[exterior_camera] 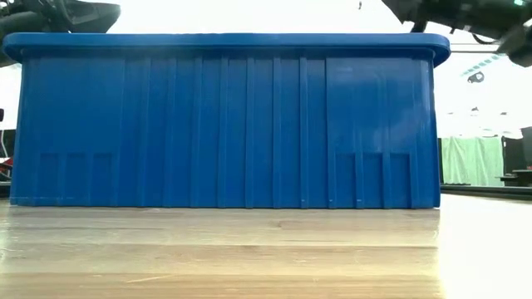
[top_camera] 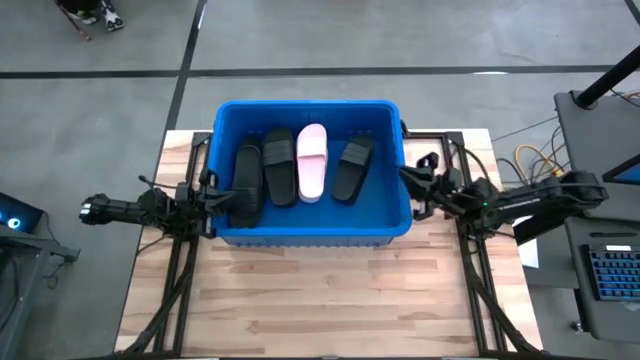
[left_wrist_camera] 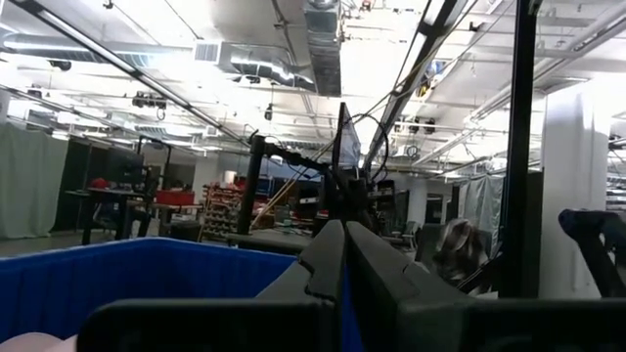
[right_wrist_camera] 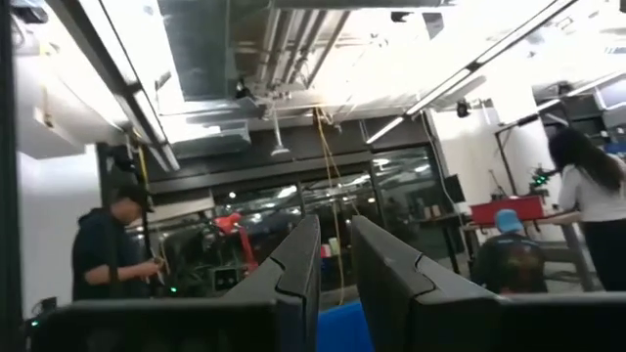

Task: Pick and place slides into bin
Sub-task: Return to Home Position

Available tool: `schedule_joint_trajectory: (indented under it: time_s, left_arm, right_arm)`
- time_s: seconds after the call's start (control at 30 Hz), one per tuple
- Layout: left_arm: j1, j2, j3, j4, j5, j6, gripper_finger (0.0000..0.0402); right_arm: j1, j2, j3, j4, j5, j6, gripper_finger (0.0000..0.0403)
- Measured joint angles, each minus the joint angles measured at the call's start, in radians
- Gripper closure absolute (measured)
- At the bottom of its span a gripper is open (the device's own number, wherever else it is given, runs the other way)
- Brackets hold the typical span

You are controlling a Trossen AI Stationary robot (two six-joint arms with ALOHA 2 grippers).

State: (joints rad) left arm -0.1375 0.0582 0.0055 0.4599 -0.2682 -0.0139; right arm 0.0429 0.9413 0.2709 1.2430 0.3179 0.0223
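Observation:
The blue bin (top_camera: 300, 106) stands on the wooden table and fills the low view (exterior_camera: 224, 124). Inside it lie three black slides (top_camera: 248, 183) (top_camera: 280, 165) (top_camera: 352, 168) and one pale pink slide (top_camera: 312, 160), side by side on the bin's floor. My left gripper (top_camera: 220, 196) is at the bin's left wall, tipped upward, with its fingers shut (left_wrist_camera: 342, 256) and holding nothing. My right gripper (top_camera: 406, 176) is at the bin's right rim, also tipped upward. A narrow gap shows between its fingers (right_wrist_camera: 335, 256), with nothing in it.
Bare wooden tabletop (top_camera: 320, 290) stretches in front of the bin. A keyboard (top_camera: 610, 275) and cables (top_camera: 535, 160) sit off the table's right side. People (right_wrist_camera: 112, 254) (right_wrist_camera: 587, 196) stand in the room beyond the table.

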Motion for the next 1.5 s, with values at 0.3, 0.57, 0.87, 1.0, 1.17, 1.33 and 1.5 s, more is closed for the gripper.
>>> schedule_joint_trajectory:
  time_s: [0.3,0.57,0.87,1.0,1.17,1.33,1.5]
  left_arm:
    - [0.0,0.009,0.0,0.003,-0.001,0.001,0.0401]
    - [0.0,0.009,-0.001,0.002,-0.001,0.001,0.0402]
    - [0.0,0.011,-0.001,0.001,-0.002,0.001,0.0402]
    - [0.0,0.011,-0.001,0.0,-0.002,0.001,0.0402]
    - [0.0,0.011,-0.001,0.0,-0.002,0.001,0.0402]
    - [0.0,0.013,-0.001,0.0,-0.006,0.004,0.0402]
    - [0.0,0.012,-0.001,0.001,-0.017,0.001,0.0402]
  right_arm:
    - [0.008,-0.27,-0.21,-0.008,-0.002,-0.058,0.0349]
    - [0.025,-0.409,-0.258,-0.009,-0.003,-0.324,0.0349]
    - [0.025,-0.668,-0.249,-0.038,-0.002,-0.534,0.0349]
    - [0.025,-0.789,-0.249,-0.111,-0.003,-0.539,0.0349]
    - [0.025,-0.944,-0.251,-0.162,-0.006,-0.587,0.0349]
    - [0.024,-0.942,-0.254,-0.284,0.046,-0.483,0.0349]
    - [0.024,-0.933,-0.255,-0.746,0.041,-0.128,0.0349]
